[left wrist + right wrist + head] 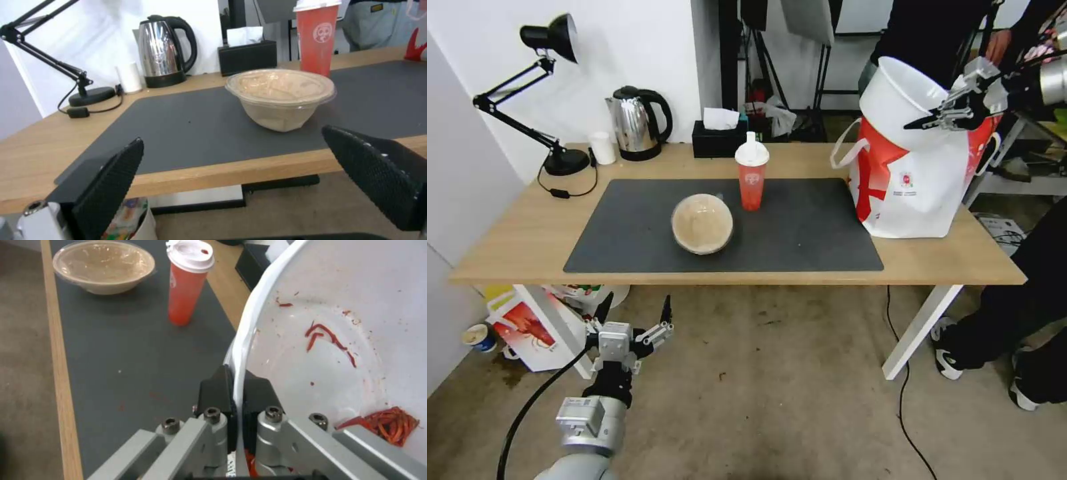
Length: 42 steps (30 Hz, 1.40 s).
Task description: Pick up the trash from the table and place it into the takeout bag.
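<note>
My right gripper is shut on the rim of the wide white bowl and holds it tilted above the mouth of the takeout bag at the table's right end. In the right wrist view the fingers pinch the rim, and red shell scraps lie inside the bowl. The clear-domed tan bowl and the red cup with its white lid stand on the dark mat. Low in front of the table, my left gripper is open and faces the tan bowl.
At the back of the table stand a black desk lamp, a steel kettle, a small white cup and a black tissue box. A red-and-white carton sits on the floor under the table's left end. People stand to the right.
</note>
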Tool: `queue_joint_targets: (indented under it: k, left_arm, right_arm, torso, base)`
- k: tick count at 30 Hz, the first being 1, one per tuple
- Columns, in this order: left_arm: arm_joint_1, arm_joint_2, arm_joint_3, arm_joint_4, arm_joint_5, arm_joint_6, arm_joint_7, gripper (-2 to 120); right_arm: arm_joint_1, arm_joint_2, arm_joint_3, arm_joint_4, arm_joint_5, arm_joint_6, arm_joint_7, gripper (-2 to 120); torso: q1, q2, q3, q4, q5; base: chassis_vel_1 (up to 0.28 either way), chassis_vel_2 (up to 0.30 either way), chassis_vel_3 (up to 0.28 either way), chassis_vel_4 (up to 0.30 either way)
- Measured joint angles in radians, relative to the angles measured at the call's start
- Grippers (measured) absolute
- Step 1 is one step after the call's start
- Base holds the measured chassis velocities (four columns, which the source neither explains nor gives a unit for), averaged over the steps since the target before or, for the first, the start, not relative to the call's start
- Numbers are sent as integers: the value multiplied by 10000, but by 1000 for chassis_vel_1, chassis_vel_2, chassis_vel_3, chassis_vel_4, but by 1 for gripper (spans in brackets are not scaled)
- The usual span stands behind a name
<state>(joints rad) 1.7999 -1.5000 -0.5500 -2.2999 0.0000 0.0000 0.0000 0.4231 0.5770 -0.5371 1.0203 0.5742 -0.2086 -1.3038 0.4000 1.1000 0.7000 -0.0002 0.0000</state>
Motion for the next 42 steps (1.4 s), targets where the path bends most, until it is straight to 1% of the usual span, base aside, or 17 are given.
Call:
queue_joint_targets:
  k: [7, 12, 25, 33, 42]
  left_arm:
    - [0, 0, 0, 0, 0, 0, 0, 100]
    - [0, 0, 0, 0, 0, 0, 0, 100]
    - [0, 0, 0, 0, 0, 0, 0, 100]
    - [0, 0, 0, 0, 0, 0, 0, 100]
    - [0, 0, 0, 0, 0, 0, 0, 100]
  right_arm:
    - [-111, 41, 156, -56, 9, -11, 51, 0]
    - [253, 374, 129, -457, 34, -18, 68, 0]
    - [1239, 1109, -198, -1353, 45, 32, 29, 0]
    - [1245, 1417, -143, -1750, 23, 110, 34, 0]
    - [801, 1636, 232, -2085, -240, 300, 18, 0]
  torso:
    - [0, 0, 0, 0, 0]
    - [0, 0, 0, 4, -3]
    - [1, 0, 0, 2, -1]
    - [0, 0, 1, 3, -2]
    - [1, 0, 0, 3, 1]
  base:
    - [0, 0, 0, 0]
    - [0, 0, 0, 0]
    - [0, 0, 0, 0]
    - [0, 0, 0, 0]
    - [0, 0, 0, 0]
